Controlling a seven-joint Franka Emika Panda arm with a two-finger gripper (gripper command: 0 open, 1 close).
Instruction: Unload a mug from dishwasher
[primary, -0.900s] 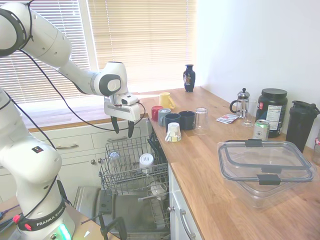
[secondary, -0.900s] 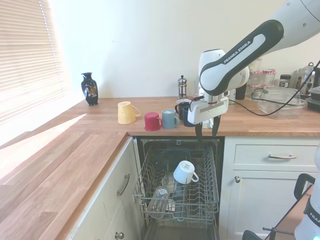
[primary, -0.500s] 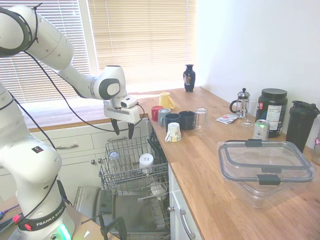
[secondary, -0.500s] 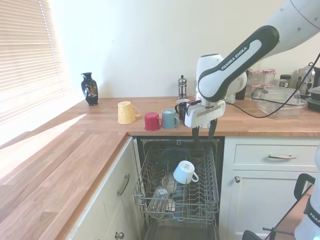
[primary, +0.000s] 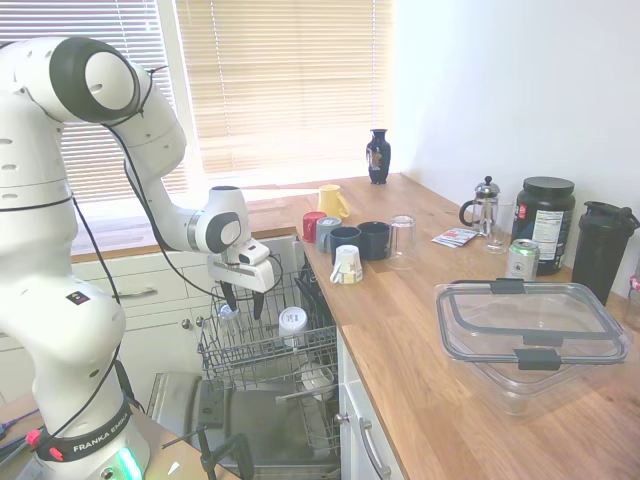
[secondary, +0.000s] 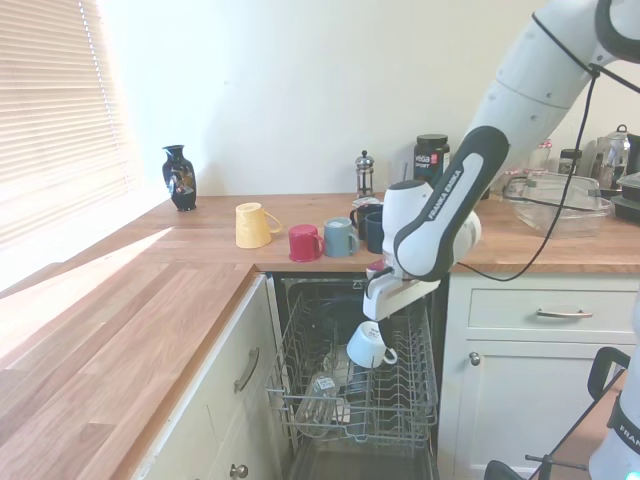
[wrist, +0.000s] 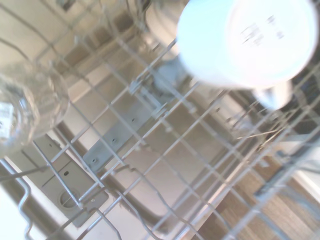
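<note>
From the first exterior view, the gripper (primary: 239, 300) hung over the dishwasher (primary: 262, 335) rack, fingers apart to straddle the upturned mug (primary: 292, 325); it had dropped from table height. The second exterior view put it just above the mug (secondary: 368, 343). The wrist view showed the mug (wrist: 247, 40) base-up beside a glass (wrist: 27, 107)

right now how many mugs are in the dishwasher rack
1: the mug in the upper rack, beside a glass. Others may be hidden lower down.

A home kitchen — wooden worktop (primary: 420, 330), white drawer cabinets (secondary: 530, 340), open dishwasher (secondary: 355, 390) — mugs by the blinds (primary: 290, 70).
</note>
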